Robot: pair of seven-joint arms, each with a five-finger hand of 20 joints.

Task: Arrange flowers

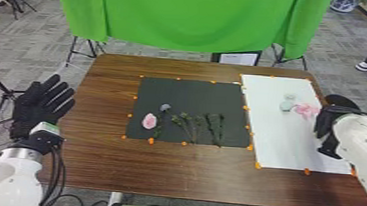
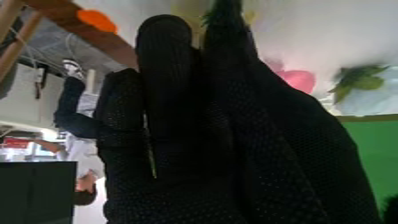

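Observation:
On the right, my right hand is over the white sheet, beside a pink flower and pale green pieces. The right wrist view shows the hand with its fingers straight, near the pink bloom and green leaves; whether anything lies under the fingers is hidden. On the black mat lie a pale pink flower, a bluish flower and several green stems. My left hand is open, left of the table.
Orange markers line the mat and sheet edges on the brown table. A green cloth hangs behind the table's far edge, with stand legs beneath it.

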